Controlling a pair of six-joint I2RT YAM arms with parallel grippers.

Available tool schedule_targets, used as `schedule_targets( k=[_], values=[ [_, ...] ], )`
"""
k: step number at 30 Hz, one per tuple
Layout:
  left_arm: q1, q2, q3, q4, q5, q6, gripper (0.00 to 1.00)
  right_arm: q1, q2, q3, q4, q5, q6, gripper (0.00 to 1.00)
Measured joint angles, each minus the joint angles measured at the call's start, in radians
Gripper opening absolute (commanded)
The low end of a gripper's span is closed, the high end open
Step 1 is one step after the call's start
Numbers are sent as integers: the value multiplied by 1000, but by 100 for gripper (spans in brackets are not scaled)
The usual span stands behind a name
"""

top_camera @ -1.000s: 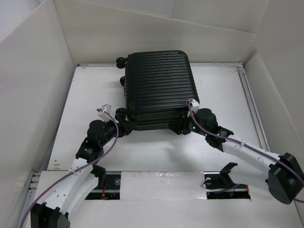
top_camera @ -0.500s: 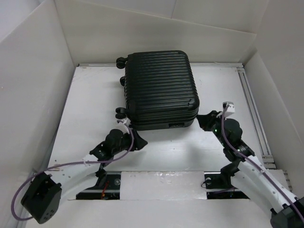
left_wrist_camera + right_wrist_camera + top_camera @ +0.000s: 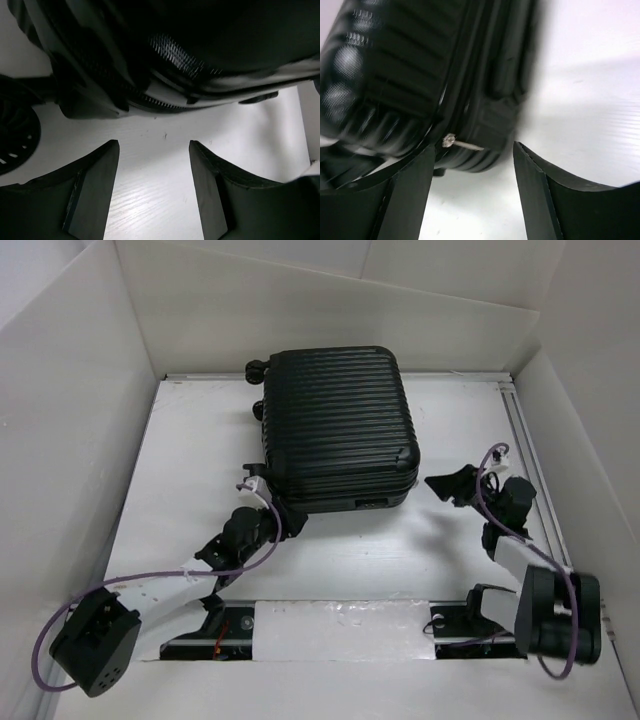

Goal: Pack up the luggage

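Observation:
The luggage [image 3: 338, 425] is a black ribbed hard-shell suitcase lying flat and closed in the middle of the white table, wheels toward the left. My left gripper [image 3: 291, 523] is low at its front-left corner, open, with only bare table between the fingers [image 3: 100, 185]. In the left wrist view the luggage [image 3: 165, 55] fills the top and a wheel [image 3: 15, 130] shows at left. My right gripper [image 3: 447, 486] stands open just right of the front-right corner, apart from the shell. In the right wrist view the luggage [image 3: 420, 75] is blurred, with a silver zipper pull [image 3: 462, 145] ahead of the open right gripper [image 3: 474, 149].
White walls [image 3: 80, 440] enclose the table on the left, back and right. A metal rail [image 3: 528, 455] runs along the right edge. Purple cables loop off both arms. The arm bases sit by a slot [image 3: 340, 625] at the near edge.
My right gripper has drawn back from the suitcase's front edge. The right arm swung out to the right and folded back, and its jaws are open now. The suitcase has not moved.

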Motion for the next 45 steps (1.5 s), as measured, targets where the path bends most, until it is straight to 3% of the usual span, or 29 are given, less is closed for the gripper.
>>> schedule_targets(
  k=[5, 11, 21, 27, 33, 38, 45],
  values=[
    [-2, 97, -12, 43, 2, -7, 53, -14, 311, -44, 434, -272, 198, 73],
    [0, 118, -12, 61, 16, -8, 52, -3, 504, -48, 633, -406, 377, 77],
    [-2, 66, -12, 67, 42, -8, 48, 19, 572, -8, 692, -418, 431, 72],
    [-126, 60, 0, 67, 27, -8, 48, 19, 397, -3, 636, -309, 249, 76],
    [-212, 188, 77, 102, 26, -8, 48, 34, 233, 45, 462, -209, 75, 80],
    [-212, 235, 100, 130, 24, -5, 48, 43, 325, 132, 449, -298, 36, 76],
    [-212, 254, 106, 158, 23, -1, 47, 50, 549, 130, 698, -396, 219, 75]
  ],
)
